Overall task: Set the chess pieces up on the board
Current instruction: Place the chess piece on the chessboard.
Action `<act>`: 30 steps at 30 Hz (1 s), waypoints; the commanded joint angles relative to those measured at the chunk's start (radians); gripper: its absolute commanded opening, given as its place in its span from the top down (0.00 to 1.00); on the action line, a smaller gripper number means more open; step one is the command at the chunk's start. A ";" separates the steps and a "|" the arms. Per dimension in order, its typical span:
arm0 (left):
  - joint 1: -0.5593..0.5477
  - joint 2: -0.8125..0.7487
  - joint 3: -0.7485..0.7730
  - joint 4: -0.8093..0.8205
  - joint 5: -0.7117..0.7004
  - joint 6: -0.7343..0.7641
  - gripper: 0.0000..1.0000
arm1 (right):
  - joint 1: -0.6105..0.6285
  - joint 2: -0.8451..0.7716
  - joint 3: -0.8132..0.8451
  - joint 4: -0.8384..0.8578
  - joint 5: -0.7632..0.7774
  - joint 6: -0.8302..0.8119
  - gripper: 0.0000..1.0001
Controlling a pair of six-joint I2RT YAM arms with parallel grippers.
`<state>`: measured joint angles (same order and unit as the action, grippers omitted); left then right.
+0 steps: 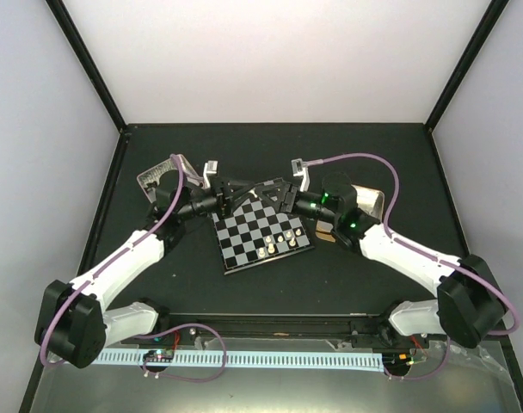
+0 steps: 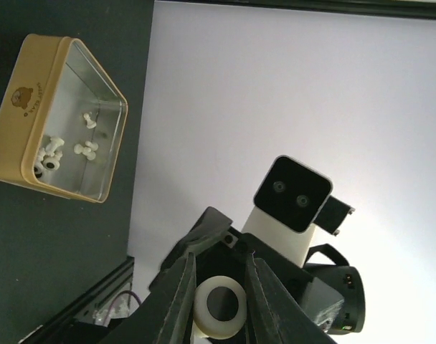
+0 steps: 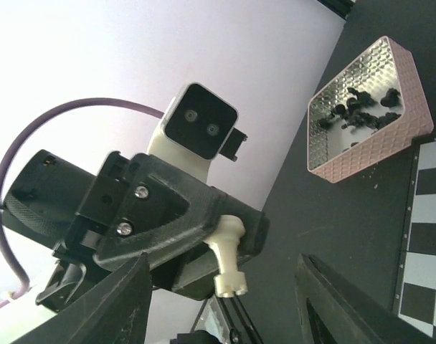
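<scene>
The left hand (image 2: 221, 276) is pinched nearly shut on a cream-white chess piece (image 2: 218, 307), over the far edge of the board (image 1: 244, 245), while the right hand (image 3: 222, 304) stands wide open and empty close by. Gripped near its base, the piece may twist or slip on the way down. The crowded arms could also clash or topple the white pieces (image 1: 279, 240) standing there.

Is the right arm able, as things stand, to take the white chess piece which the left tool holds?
Probably yes. The right tool stands open, and the white chess piece sticks out of the left tool right ahead of its gap, nothing between them. How far ahead is unclear.
</scene>
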<state>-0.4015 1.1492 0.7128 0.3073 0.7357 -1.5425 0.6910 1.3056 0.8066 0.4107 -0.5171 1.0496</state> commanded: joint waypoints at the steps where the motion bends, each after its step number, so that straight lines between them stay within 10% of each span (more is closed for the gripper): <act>1: -0.006 -0.019 -0.011 0.105 -0.027 -0.130 0.90 | 0.019 0.037 0.033 0.008 0.008 0.034 0.47; 17: -0.010 -0.036 -0.013 0.007 -0.049 -0.067 0.88 | 0.026 0.059 0.075 0.011 -0.003 0.119 0.93; 25: 0.006 -0.065 0.031 -0.336 -0.121 0.275 0.37 | 0.023 0.001 0.161 -0.373 0.033 -0.060 0.96; 30: 0.021 -0.084 0.067 -0.595 -0.273 0.617 0.31 | 0.021 0.014 0.269 -0.841 0.166 -0.299 0.96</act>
<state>-0.3965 1.0924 0.7307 -0.0013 0.6117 -1.2514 0.7132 1.3354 0.9916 -0.0185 -0.4744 0.9737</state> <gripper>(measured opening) 0.685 0.086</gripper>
